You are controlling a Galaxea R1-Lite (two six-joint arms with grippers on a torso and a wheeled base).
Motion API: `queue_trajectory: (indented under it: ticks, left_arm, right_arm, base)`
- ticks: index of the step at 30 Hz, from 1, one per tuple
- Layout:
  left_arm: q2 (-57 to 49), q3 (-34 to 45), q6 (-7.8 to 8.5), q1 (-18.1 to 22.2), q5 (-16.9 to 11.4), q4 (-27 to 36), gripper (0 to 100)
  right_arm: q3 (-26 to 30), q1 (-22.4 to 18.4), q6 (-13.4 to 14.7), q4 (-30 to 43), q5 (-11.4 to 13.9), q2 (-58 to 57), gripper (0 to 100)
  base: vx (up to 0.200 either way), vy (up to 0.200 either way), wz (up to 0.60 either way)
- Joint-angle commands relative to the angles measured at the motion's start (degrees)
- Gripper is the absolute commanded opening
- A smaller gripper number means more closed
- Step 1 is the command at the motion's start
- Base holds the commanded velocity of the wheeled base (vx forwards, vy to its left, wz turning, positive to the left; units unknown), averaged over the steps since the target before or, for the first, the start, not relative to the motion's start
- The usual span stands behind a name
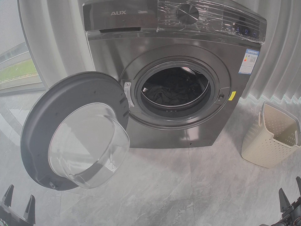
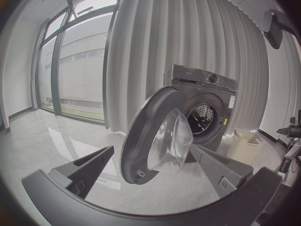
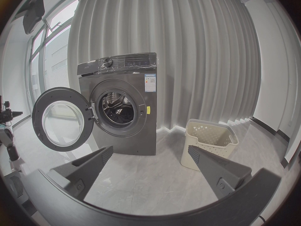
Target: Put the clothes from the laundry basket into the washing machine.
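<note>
A: Checking the clothes [image 1: 171, 91] first: dark, heaped low in the drum [image 3: 113, 100], at 12 o'clock from the head camera. Already inside the washer [image 1: 194, 135], then.

B: Agreed. Looks loaded. Anything left in the basket [image 1: 272, 138]?

A: Can't see any cloth in it. Stands upright at 3 o'clock of the washer, near it but not touching. Shows bare perforated walls from the right wrist, though perhaps not every corner of the bottom.

B: Judging the task near its end, then: loading most likely done, barring something hidden low in the basket.

A: Leaves the door [image 1: 75, 129], maybe. Hangs wide open at 8 o'clock of the drum mouth, glass bowl facing out. Not asked for in the task, though, shutting it.

B: And the tools?

A: Seeing the left gripper [image 1: 21, 193] at 7 o'clock and the right gripper [image 1: 289, 185] at 5 o'clock, both low and well apart from washer and basket. Spread wide on each side, with nothing between the fingers.

B: Surface?

A: Standing on a floor [image 1: 175, 185] of pale grey marbled tiles, glossy, with light reflected near the door.

B: Room?

A: Backed by a pleated pale curtain [image 1: 53, 25] from 10 to 2 o'clock. Opens at 9 o'clock onto a tall window [image 1: 14, 63], with a building outside. Worth noting too: clear wrap [image 1: 207, 16] over the control panel.
</note>
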Motion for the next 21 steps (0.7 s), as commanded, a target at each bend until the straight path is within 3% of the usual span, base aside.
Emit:
queue_trajectory:
  ticks: [1, 7, 18, 21]
  left_arm:
    - [-0.66, 1.01, 0.54, 0.02, 0.25, -0.05, 100]
    - [-0.66, 1.01, 1.33, 0.02, 0.07, 0.12, 100]
    - [-0.66, 0.92, 0.98, 0.02, -0.19, 0.21, 100]
    - [-0.66, 0.92, 1.15, 0.02, -0.28, 0.21, 100]
  right_arm:
    - [1.01, 0.04, -0.01, 0.0, 0.02, 0.08, 100]
    - [1.01, 0.04, -0.01, 0.0, 0.02, 0.08, 100]
    - [1.01, -0.05, -0.01, 0.0, -0.07, 0.08, 100]
    - [1.01, 0.04, -0.01, 0.0, 0.02, 0.08, 100]
  base:
    - [0.0, 0.0, 0.0]
    - [0.0, 0.0, 0.0]
    - [0.0, 0.0, 0.0]
    - [0.0, 0.0, 0.6]
